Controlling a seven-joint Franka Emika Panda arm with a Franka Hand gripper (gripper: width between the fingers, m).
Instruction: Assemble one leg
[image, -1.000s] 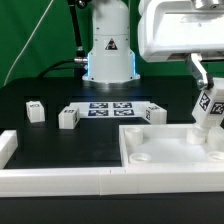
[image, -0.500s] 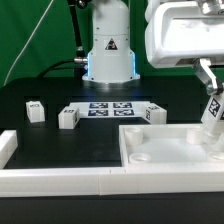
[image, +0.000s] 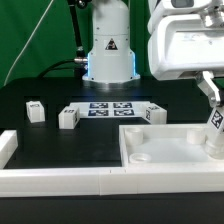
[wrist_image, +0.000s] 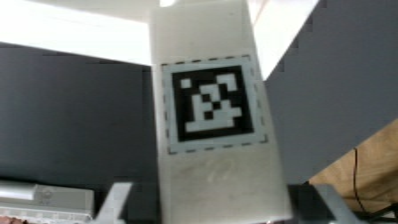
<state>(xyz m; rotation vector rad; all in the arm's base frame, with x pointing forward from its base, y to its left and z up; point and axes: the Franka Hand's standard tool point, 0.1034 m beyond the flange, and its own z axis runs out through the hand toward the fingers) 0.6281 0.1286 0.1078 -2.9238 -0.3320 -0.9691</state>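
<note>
My gripper (image: 213, 112) is at the exterior view's right edge, shut on a white leg (image: 216, 127) with a black-and-white tag. The leg hangs tilted over the right side of the large white square panel (image: 150, 140), its lower end close to the panel's right corner; I cannot tell whether it touches. In the wrist view the leg (wrist_image: 210, 110) fills the middle, tag facing the camera, held between my two fingers (wrist_image: 121, 200). Three more legs lie on the black table: one at the left (image: 35, 111), one (image: 68, 117) near the middle, one (image: 153, 113) behind the panel.
The marker board (image: 111, 109) lies flat in front of the robot base (image: 108, 55). A white rail (image: 60, 178) runs along the table's front edge, with a side piece running back at the left (image: 7, 146).
My gripper has moved toward the exterior view's right with the leg in it, now nearer the panel's right edge. The other legs have not moved.
</note>
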